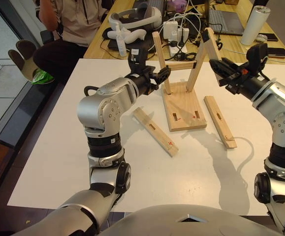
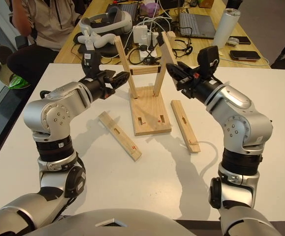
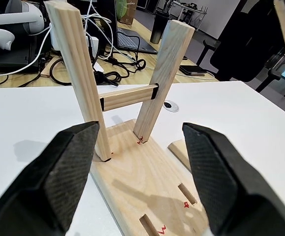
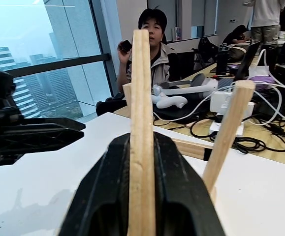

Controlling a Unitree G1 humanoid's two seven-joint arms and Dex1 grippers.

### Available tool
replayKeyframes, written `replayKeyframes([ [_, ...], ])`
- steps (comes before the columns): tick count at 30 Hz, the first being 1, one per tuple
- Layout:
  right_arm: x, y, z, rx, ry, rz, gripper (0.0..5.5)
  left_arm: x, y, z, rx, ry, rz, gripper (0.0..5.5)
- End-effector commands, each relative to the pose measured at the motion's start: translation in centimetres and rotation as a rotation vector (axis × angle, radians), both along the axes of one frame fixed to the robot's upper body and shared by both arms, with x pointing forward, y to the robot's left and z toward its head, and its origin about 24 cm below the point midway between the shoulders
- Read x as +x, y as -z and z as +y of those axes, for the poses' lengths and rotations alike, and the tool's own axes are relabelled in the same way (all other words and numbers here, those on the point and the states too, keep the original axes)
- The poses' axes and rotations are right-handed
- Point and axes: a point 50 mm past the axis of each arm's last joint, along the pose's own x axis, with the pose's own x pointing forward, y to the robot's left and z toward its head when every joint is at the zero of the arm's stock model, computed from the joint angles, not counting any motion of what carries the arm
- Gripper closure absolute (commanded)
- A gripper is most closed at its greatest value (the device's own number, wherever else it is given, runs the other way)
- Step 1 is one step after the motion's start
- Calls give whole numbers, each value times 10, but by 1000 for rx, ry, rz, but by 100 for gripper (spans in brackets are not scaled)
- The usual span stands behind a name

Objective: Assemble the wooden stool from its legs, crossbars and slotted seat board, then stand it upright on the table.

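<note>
Two slotted wooden slats (image 1: 154, 131) lie on the white table (image 1: 58, 162), flanking the flat pale-wood seat board (image 1: 184, 115). Its far end carries two upright legs (image 1: 162, 61) joined by a crossbar (image 1: 180, 65). Beside them the left gripper (image 1: 163, 73) gapes empty, while the right gripper (image 1: 217, 65) clamps an upright wooden stick (image 4: 141, 88).

blocked: upright legs (image 1: 161, 61), crossbar (image 1: 181, 65) | gaps: beside seat board (image 1: 185, 117), both sides

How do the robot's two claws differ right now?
The left gripper is open; the right gripper is shut. The left gripper holds nothing, while the right gripper clamps a wooden stick. Both hang above the table, either side of the upright legs.
</note>
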Motion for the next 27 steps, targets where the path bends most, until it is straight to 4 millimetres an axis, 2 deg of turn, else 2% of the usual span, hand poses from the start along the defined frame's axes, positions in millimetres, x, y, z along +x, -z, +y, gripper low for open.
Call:
replayKeyframes([
  [1,-6,0,14,65,-99,22,512,-10,-23,-8,-128,129,-91,234],
  [13,-16,-10,21,358,-251,83,512,-25,-40,-7,-322,303,-185,234],
  [21,-17,-11,23,424,-289,109,512,-28,-53,1,-402,370,-222,234],
  [27,-18,-10,26,431,-324,120,512,-33,-56,-1,-415,418,-229,234],
])
